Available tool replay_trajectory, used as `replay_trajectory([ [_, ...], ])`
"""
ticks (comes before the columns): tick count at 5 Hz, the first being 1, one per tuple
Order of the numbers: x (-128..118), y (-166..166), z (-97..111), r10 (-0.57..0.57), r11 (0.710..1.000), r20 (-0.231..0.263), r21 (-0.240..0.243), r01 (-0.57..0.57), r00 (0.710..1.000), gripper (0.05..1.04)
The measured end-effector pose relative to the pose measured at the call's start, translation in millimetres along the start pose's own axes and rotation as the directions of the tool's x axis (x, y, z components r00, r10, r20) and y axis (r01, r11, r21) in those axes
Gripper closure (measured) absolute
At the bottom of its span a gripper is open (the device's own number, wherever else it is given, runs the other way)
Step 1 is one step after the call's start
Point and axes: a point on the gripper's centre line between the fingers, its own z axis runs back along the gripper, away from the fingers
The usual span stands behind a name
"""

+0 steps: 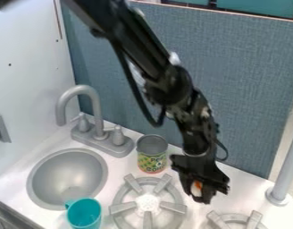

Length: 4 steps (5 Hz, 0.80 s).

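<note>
The black gripper (203, 192) hangs low over the white counter at the lower right, between and behind the two burners. It is shut on a small orange and white object (196, 189), most of which the black fingers hide. To the gripper's left, a can with a green and yellow label (152, 162) stands upright on the counter, apart from it. The left grey burner (148, 203) lies in front and to the left of the gripper; part of the right burner (235, 219) is at the bottom edge.
A round grey sink (68, 176) is at the left, with a grey faucet (101, 141) behind it. A teal cup (84, 214) stands at the sink's front right. A blue-grey panel (250, 80) rises behind the counter, and a grey post (286, 170) stands at the right.
</note>
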Motion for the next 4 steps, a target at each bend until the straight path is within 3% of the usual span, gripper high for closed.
replay_trajectory([
  [1, -24, 19, 20, 0.05, 0.995, -0.01, 0.09, -0.049, 0.999, 0.548],
  [2, -43, 48, 19, 0.152, 0.982, -0.047, 0.117, -0.146, 0.987, 0.549],
  [3, -41, 78, 20, 0.23, 0.968, -0.018, 0.107, -0.226, 0.973, 0.548],
  [4, -37, 93, -1, 0.27, 0.961, -0.052, 0.082, -0.265, 0.962, 0.549],
])
